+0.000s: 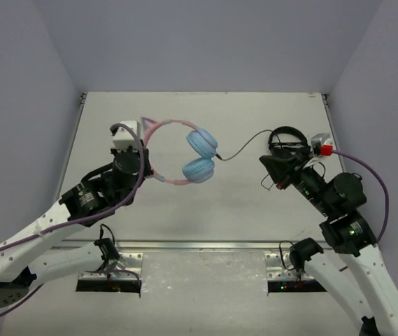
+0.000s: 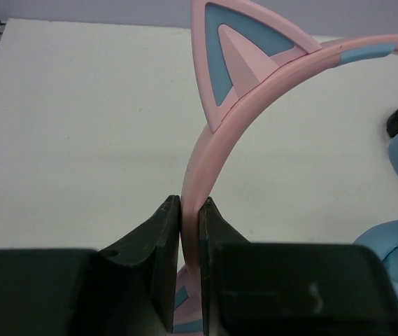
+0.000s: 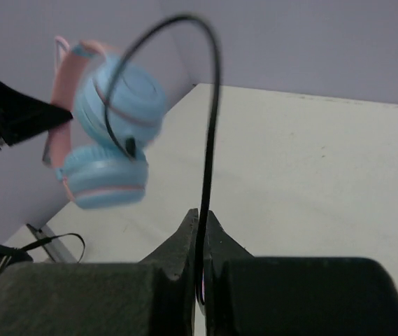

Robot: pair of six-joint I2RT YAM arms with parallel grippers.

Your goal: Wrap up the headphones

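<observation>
My left gripper (image 2: 189,210), arm reaching by the left edge, pinches the headphones (image 1: 202,143) at the headband (image 2: 200,157); right gripper (image 3: 200,222), near the right edge, clamps the cable (image 3: 215,112).

"Both arms look alike: glossy white shells (image 1: 45,227) with matt black joint housings (image 1: 87,197)."

"And a lilac cable (image 1: 141,168) loops along each. Wedge-shaped black fingers (image 2: 160,259), and tiny green lights (image 1: 352,227) on the right one, I think."

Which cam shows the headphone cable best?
Right wrist: the cable arcs from the pinch of the right hand to its plug at the earcup, close up. Top external shows only a thin line. Left wrist shows headband, no clear cable.
</observation>
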